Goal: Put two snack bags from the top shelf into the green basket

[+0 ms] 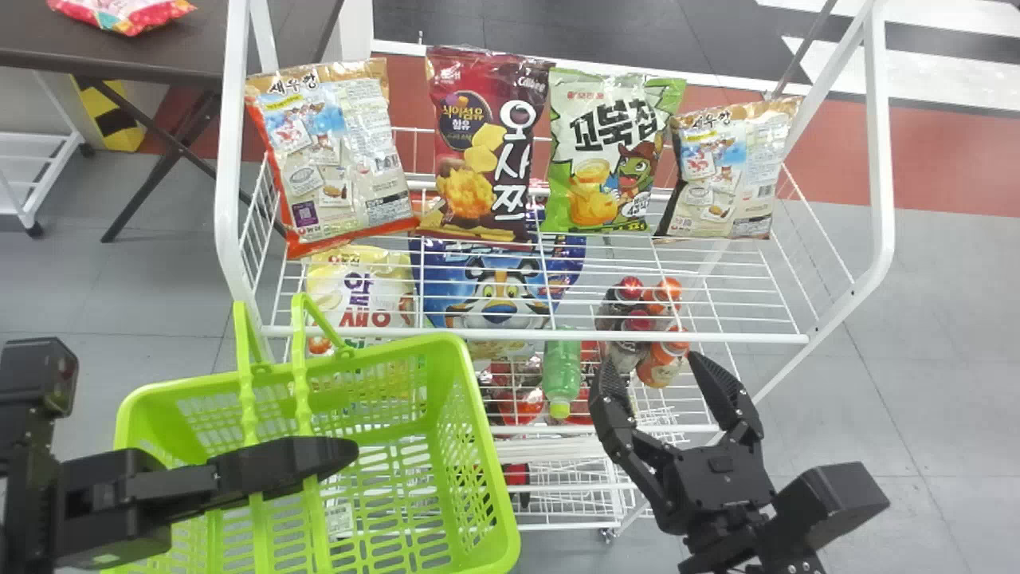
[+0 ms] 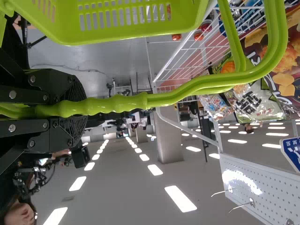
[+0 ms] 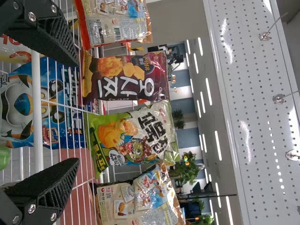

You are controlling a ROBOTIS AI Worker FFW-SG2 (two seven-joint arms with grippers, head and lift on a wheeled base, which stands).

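You are gripping the bumpy green handles (image 2: 117, 104) of the light-green plastic basket (image 1: 460, 363) in your left gripper (image 1: 339, 452), and the basket is hanging beside its fingers. Your right gripper (image 1: 653, 364) is holding its fingers wide apart. Beyond their tips, a glossy dark-red snack bag (image 1: 470, 159) and a green-and-white snack bag (image 1: 594, 171) are standing side by side on the white wire top shelf (image 1: 717, 337).
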